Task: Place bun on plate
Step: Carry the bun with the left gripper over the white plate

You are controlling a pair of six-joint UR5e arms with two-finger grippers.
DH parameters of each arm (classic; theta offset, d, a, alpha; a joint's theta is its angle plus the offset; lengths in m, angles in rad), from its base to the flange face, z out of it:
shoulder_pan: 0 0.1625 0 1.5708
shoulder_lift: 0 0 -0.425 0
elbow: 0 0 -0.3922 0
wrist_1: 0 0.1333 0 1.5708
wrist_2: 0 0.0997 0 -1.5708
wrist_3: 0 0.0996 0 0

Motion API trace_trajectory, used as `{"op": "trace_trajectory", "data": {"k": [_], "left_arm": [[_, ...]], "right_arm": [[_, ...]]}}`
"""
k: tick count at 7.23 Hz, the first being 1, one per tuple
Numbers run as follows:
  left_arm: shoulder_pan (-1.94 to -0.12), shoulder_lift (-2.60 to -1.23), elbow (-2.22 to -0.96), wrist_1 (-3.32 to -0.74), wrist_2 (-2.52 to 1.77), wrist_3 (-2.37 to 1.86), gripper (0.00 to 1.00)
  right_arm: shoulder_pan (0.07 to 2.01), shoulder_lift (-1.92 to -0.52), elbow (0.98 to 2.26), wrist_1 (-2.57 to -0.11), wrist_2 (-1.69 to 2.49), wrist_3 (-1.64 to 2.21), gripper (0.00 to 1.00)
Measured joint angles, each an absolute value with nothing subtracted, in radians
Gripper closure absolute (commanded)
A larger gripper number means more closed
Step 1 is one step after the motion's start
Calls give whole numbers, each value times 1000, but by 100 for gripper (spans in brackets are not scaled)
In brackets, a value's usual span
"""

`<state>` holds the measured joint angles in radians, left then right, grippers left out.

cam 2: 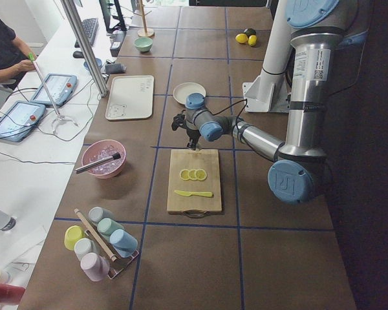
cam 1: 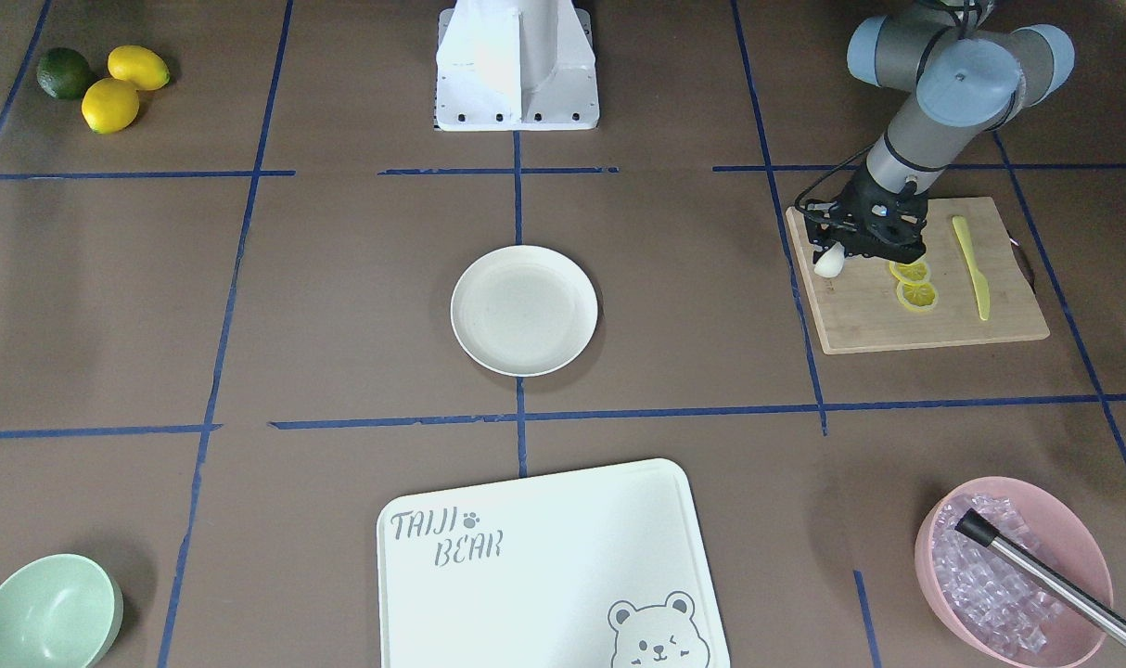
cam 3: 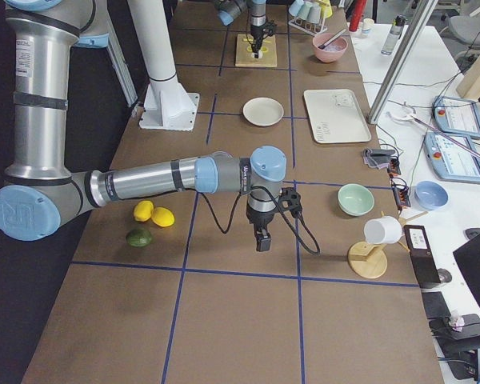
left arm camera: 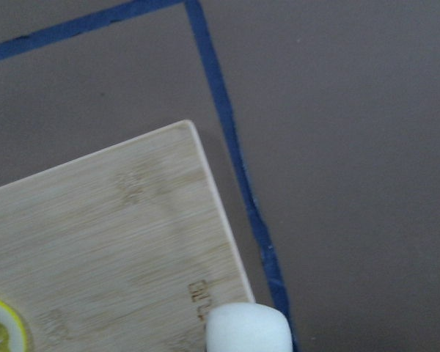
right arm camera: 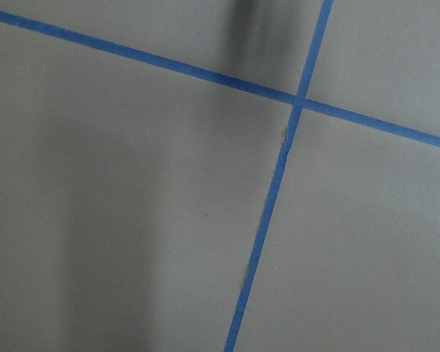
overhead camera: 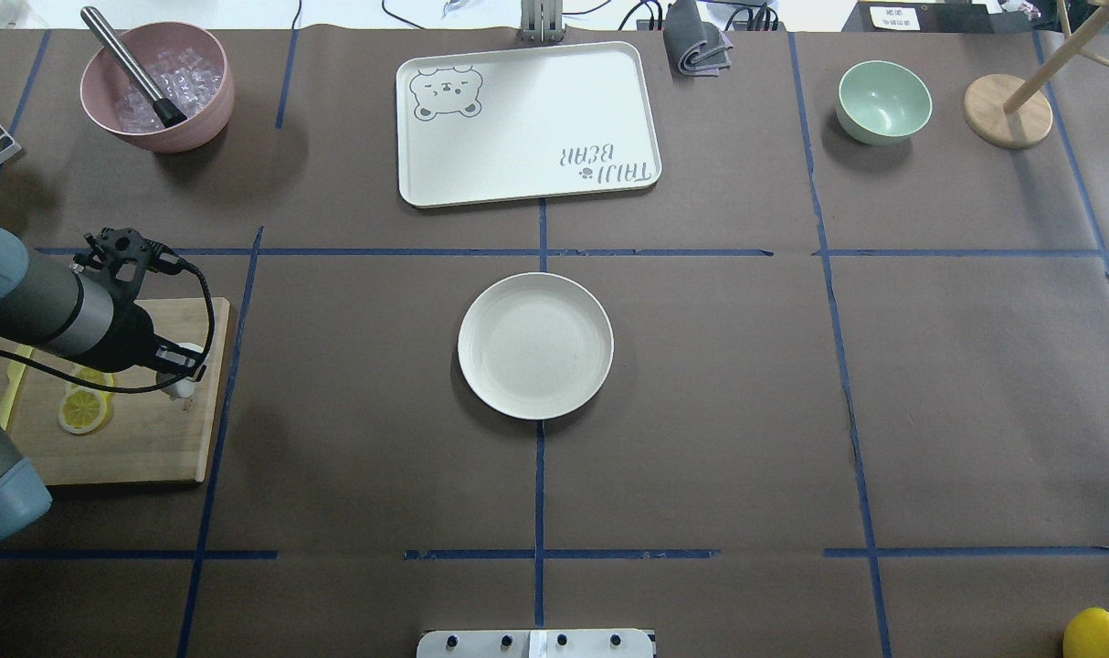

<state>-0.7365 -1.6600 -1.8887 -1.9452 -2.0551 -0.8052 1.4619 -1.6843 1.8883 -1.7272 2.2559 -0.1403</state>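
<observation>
The left hand (cam 1: 837, 250), pinching the bun (cam 1: 828, 263) at the right of the front-facing frame, has the plate (cam 1: 524, 310) well apart, leftward at frame centre.

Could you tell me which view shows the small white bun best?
The exterior front-facing view: the small, smooth white bun shows clearly at the left gripper's tip. Overhead, the gripper partly hides it; left wrist crops it; side views barely show it; right wrist misses it.

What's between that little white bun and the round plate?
Nothing stands there. In the overhead view, between the bun and the plate lie only the edge of the cutting board, one blue tape line and bare brown table cover.
</observation>
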Motion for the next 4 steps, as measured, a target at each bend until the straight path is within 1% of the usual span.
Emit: {"op": "trace_trajectory", "data": {"k": [2, 4], "left_arm": [[-673, -1820, -1887, -1924, -2049, -1040, 69], [-575, -2038, -1842, -1816, -1989, -1253, 69]], "right_arm": [[1463, -1684, 1888, -1727, 2256, -141, 0], [1462, -1685, 1885, -1727, 2256, -139, 0]]}}
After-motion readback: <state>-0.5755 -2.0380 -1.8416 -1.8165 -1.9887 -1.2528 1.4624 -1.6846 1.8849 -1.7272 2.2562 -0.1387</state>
